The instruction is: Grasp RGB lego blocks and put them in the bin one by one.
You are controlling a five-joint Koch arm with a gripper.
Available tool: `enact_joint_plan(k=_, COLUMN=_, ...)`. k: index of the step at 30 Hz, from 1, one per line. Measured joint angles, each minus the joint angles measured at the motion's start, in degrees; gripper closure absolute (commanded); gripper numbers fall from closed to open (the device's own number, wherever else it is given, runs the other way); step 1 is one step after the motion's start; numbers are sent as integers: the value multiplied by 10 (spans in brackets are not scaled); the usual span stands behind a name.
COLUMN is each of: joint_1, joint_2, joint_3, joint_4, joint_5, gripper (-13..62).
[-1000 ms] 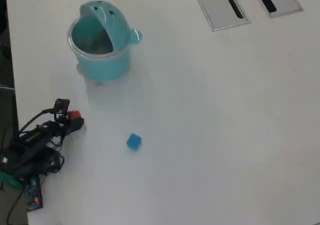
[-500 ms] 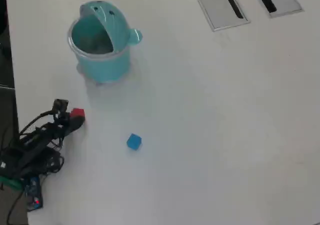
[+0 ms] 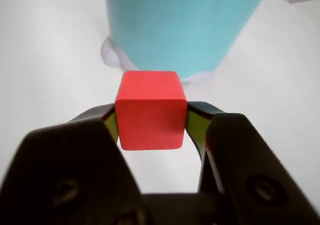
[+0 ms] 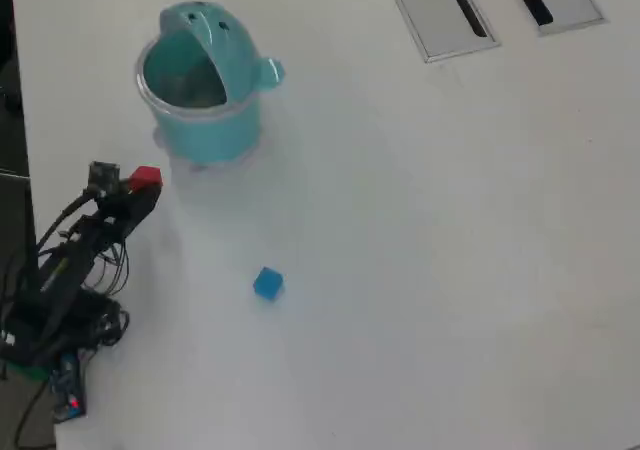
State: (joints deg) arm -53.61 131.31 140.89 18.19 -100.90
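Note:
My gripper [image 3: 151, 122] is shut on the red block [image 3: 150, 110], with one jaw pressed to each side of it. It holds the block above the white table, close in front of the teal bin's wall [image 3: 180, 25]. In the overhead view the gripper [image 4: 140, 188] with the red block [image 4: 146, 178] sits just below and left of the whale-shaped teal bin [image 4: 205, 130]. The blue block [image 4: 267, 283] lies on the table to the lower right of the arm, apart from everything.
The arm's base and cables [image 4: 60, 290] fill the lower left of the overhead view by the table's left edge. Two grey slotted panels [image 4: 440, 10] lie at the top right of the white table [image 4: 450, 250].

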Motion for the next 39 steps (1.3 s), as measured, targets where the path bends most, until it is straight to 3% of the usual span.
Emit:
enact_joint_plan(k=10, joint_1=-33, joint_2=-60, joint_3=-336, joint_4=37, joint_5=23, gripper=362)
enact_joint_plan(k=23, joint_1=-74, joint_2=-216, joint_3=-447, joint_4=38, joint_5=23, gripper=372)
enact_joint_plan(k=39, joint_1=-19, joint_2=-450, joint_3=-628, joint_4=-20, joint_5=21, gripper=370)
